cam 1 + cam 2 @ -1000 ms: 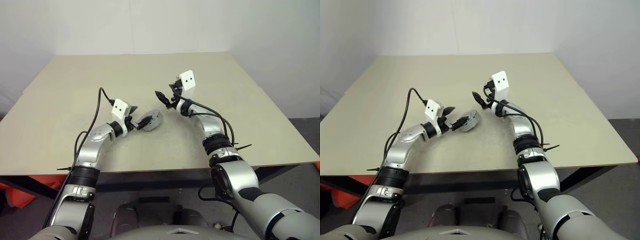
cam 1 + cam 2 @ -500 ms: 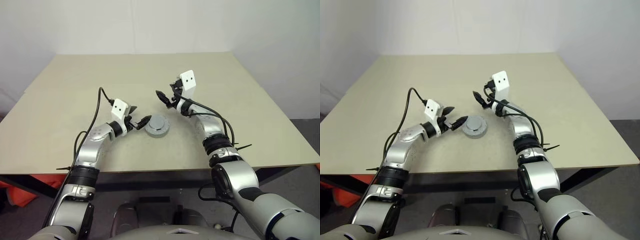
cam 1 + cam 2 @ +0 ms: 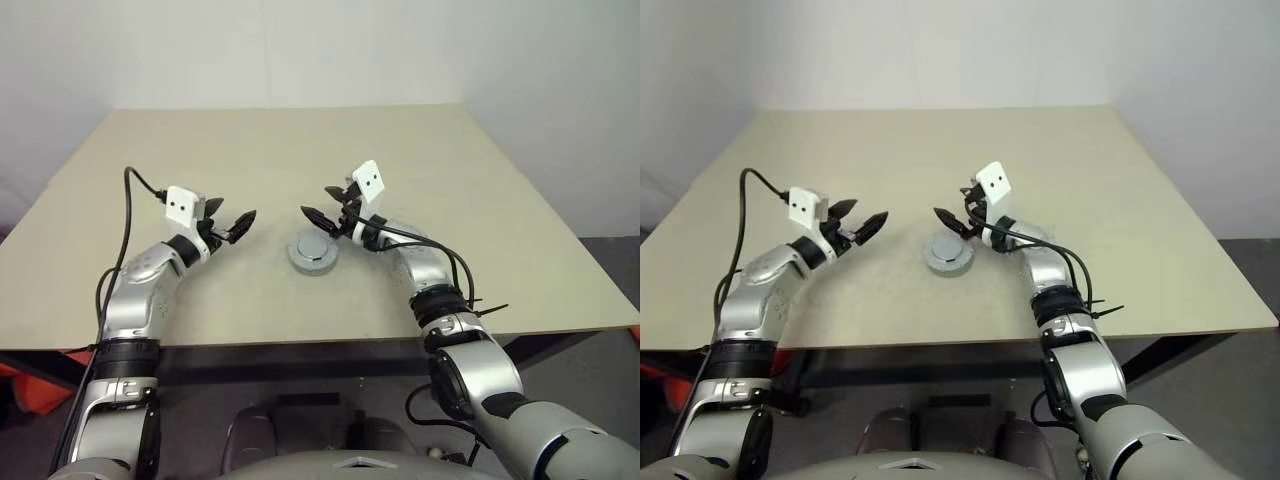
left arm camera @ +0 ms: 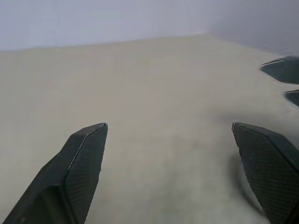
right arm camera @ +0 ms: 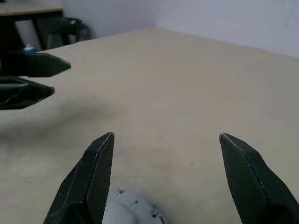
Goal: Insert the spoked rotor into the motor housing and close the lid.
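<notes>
Here, the motor housing (image 3: 313, 252) is seen resting flat on the beige tabletop (image 3: 300, 150), near its front-middle part, with the grey lid (image 3: 948, 250) lying closed on top of it, so that a round silver-grey puck with a raised centre is presented to the head camera. Nothing of the spoked rotor can be made out from outside the closed assembly. The left gripper (image 3: 238, 225) is held above the tabletop well to the left of the housing, its two black fingers spread wide and nothing held between them; it is pointed roughly level, toward the housing. In the left wrist view bare tabletop is seen between the left fingers (image 4: 81, 158), and the tips of the other gripper are caught at the far edge. The right gripper (image 3: 318, 212) is hung just beyond and slightly above the housing, apart from it, its fingers likewise spread wide and empty, aimed toward the robot's left. In the right wrist view the rounded grey edge of the lid is visible low between the right fingers (image 5: 93, 177), untouched by either, and the left gripper's tips are seen across the tabletop.
</notes>
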{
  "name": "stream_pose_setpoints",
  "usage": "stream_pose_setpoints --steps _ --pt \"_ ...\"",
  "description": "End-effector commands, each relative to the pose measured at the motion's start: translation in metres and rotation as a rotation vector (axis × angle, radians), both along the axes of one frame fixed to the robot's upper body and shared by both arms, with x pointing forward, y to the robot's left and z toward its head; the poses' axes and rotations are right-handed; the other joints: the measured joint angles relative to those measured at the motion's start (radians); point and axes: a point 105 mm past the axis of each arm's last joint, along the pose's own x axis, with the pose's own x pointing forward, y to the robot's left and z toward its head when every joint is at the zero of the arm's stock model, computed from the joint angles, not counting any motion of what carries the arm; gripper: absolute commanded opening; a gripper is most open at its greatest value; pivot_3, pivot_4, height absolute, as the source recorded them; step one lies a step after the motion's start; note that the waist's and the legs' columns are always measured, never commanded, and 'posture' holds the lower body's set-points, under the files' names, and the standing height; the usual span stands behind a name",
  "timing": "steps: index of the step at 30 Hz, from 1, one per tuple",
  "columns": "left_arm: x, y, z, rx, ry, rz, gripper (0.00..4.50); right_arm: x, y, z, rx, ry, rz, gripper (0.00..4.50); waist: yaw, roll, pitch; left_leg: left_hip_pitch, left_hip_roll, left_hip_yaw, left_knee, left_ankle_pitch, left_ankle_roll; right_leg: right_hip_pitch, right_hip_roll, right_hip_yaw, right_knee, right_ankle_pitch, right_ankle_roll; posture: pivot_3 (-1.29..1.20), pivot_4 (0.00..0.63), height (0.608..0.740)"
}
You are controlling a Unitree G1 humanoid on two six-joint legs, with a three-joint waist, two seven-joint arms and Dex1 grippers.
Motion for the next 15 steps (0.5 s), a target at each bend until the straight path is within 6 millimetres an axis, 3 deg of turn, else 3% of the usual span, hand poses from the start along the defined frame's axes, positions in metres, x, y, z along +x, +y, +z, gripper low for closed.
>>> stream_pose_setpoints --steps 1,3,10,15 --pt "-0.008 -0.002 0.012 -0.011 -0.038 -0.024 4.5 -0.017 0.009 0.006 -0.01 -0.007 0.135 4.2 0.0 0.0 0.0 0.0 0.0 0.0 0.0 0.0 0.0 0.001 0.0 0.0 0.0 0.0 0.0 0.0 0.0 0.74" --pt "-0.013 -0.006 0.009 -0.017 -0.022 -0.045 4.5 -0.027 0.01 0.0 -0.043 0.017 0.189 4.48 0.001 0.0 0.0 0.0 0.0 0.0 0.0 0.0 0.0 0.0 0.0 0.0 0.0 0.0 0.0 0.0 0.0 0.74" --pt "-0.032 -0.025 0.001 -0.027 0.039 -0.184 4.5 -0.026 0.005 -0.017 -0.17 0.019 0.162 4.48 -0.001 0.0 0.0 0.002 0.0 0.0 0.0 0.0 0.0 0.001 0.0 0.0 0.001 0.0 0.0 0.0 0.0 0.74" --pt "-0.034 -0.024 -0.001 -0.019 0.048 -0.185 4.5 -0.027 0.005 -0.024 -0.191 0.032 0.169 4.48 -0.002 0.0 0.0 0.002 0.0 0.0 0.0 0.0 0.0 0.001 0.0 0.0 0.001 0.0 0.0 0.0 0.0 0.74"
